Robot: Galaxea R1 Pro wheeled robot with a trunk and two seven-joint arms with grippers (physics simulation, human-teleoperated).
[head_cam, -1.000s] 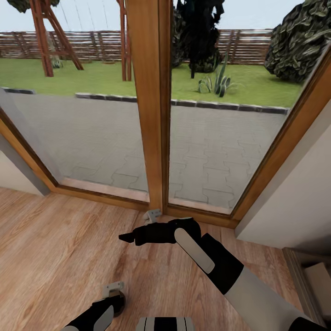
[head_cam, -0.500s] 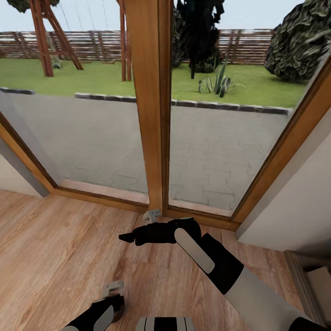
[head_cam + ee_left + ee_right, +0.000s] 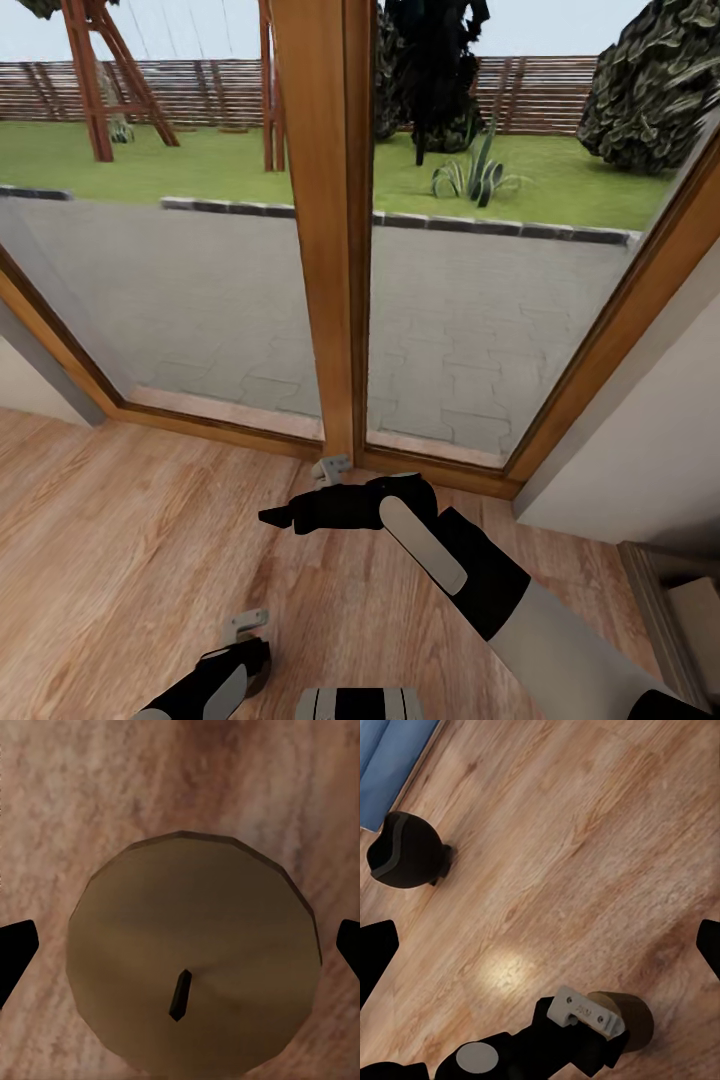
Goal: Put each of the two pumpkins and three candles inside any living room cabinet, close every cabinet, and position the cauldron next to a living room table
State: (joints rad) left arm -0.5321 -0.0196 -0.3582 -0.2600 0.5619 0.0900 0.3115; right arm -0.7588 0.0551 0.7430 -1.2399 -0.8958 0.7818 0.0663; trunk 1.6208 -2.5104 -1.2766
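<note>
A candle [image 3: 187,945] stands on the wooden floor, seen from above as a round tan top with a dark wick. My left gripper [image 3: 250,650] points down over it, open, with one fingertip [image 3: 15,949] on each side and not touching it. In the right wrist view the same candle [image 3: 628,1020] sits under the left gripper [image 3: 585,1016]. My right gripper [image 3: 278,517] hangs open above the floor with nothing in it. A round black pot with a grey rim, the cauldron [image 3: 405,859] by its look, lies on the floor beyond.
A glass door with a thick wooden frame [image 3: 325,250] stands just ahead, garden behind it. A white wall [image 3: 640,450] closes the right side. At the bottom right is a dark-brown edge with a beige inside [image 3: 690,605], like a pulled-out drawer. A blue surface [image 3: 390,757] lies near the pot.
The head view has shifted very slightly. Both arms and the candle hold their places.
</note>
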